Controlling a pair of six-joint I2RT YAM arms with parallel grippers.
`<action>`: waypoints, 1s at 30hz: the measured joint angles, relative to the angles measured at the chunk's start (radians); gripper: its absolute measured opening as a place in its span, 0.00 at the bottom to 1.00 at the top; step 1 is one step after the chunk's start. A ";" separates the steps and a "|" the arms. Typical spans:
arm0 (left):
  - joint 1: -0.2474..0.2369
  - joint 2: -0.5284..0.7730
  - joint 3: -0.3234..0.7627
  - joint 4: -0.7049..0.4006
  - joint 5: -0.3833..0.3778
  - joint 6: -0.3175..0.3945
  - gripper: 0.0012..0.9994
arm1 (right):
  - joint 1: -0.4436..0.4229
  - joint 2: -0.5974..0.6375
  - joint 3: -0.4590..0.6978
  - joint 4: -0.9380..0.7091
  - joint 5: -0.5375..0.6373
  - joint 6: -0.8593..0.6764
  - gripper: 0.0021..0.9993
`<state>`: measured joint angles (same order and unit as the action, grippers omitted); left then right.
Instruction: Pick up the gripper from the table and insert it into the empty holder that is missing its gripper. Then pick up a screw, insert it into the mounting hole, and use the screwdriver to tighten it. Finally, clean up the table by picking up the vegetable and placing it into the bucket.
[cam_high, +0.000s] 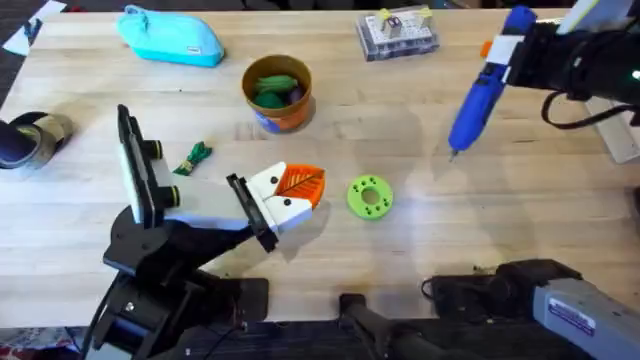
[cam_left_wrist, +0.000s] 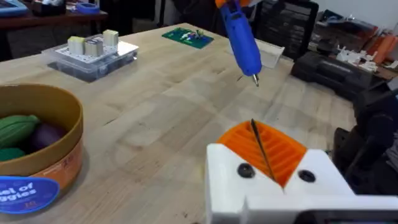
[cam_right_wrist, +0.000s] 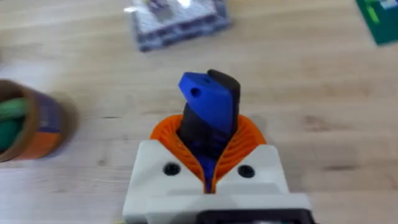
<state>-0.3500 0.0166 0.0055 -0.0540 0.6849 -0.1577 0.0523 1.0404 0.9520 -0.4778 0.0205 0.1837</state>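
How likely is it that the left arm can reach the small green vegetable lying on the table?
Probably yes: the vegetable lies on bare wood near that arm, uncovered. Its end effector points away, though, and a black plate stands close by.

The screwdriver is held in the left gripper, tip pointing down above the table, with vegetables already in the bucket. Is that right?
Not quite: the screwdriver is held by the right gripper, as the overhead and right wrist views show. The rest holds: its tip points down above the table, and vegetables already sit in the bucket.
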 joint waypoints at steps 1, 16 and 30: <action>0.000 0.000 0.000 0.000 0.000 0.000 0.01 | 0.027 -0.019 -0.008 0.028 -0.001 0.000 0.03; 0.000 0.000 0.000 0.000 0.000 0.000 0.01 | 0.444 -0.123 -0.125 0.468 0.000 0.025 0.03; 0.000 0.000 0.000 0.000 0.000 0.000 0.01 | 0.786 -0.072 -0.128 0.767 -0.024 0.008 0.03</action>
<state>-0.3500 0.0166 0.0055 -0.0540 0.6850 -0.1577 0.8384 0.9688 0.8239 0.2892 -0.0033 0.1920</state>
